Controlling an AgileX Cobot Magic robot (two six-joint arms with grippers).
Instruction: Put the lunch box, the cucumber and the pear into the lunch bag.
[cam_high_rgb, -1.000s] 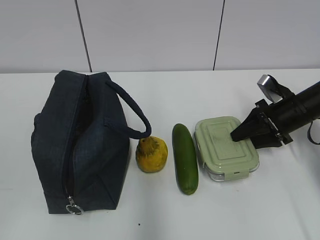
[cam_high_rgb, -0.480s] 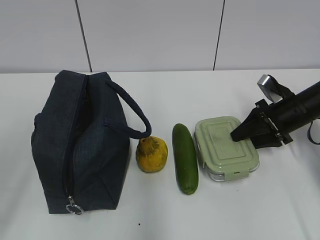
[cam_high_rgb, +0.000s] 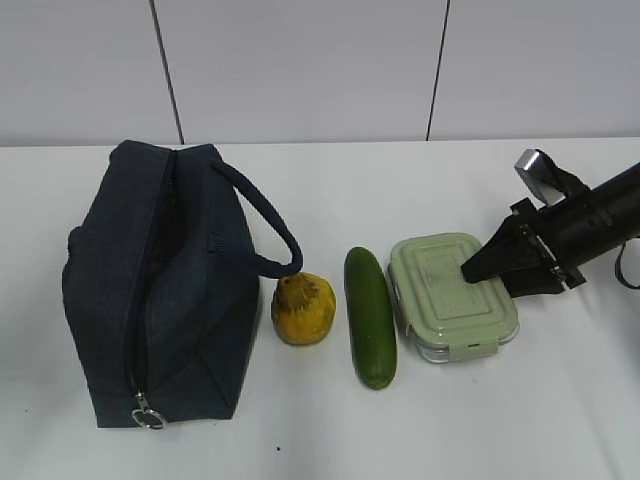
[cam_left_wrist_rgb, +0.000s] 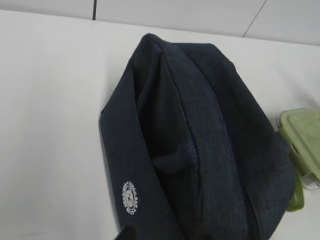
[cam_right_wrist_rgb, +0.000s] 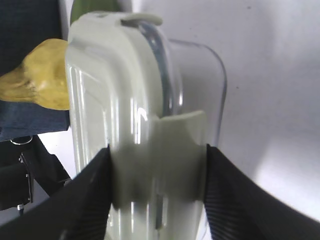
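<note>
The navy lunch bag (cam_high_rgb: 190, 290) lies at the left with its top zipper gap open and the ring pull (cam_high_rgb: 147, 413) at the near end. The left wrist view looks down into its mouth (cam_left_wrist_rgb: 165, 130). The pear (cam_high_rgb: 303, 309), the cucumber (cam_high_rgb: 370, 316) and the lunch box (cam_high_rgb: 445, 290) lie in a row to its right. My right gripper (cam_high_rgb: 482, 272) is closed on the box's right end; its fingers (cam_right_wrist_rgb: 85, 195) press both sides of the lid clip (cam_right_wrist_rgb: 157, 150). The box rests on the table. Only a dark sliver of my left gripper (cam_left_wrist_rgb: 127, 234) shows.
The white table (cam_high_rgb: 330, 180) ends at a pale panelled wall (cam_high_rgb: 300, 60) behind. The bag's looped handle (cam_high_rgb: 270, 235) arches toward the pear. In the right wrist view the pear (cam_right_wrist_rgb: 42, 75) and a strip of the bag (cam_right_wrist_rgb: 25, 25) lie beyond the box.
</note>
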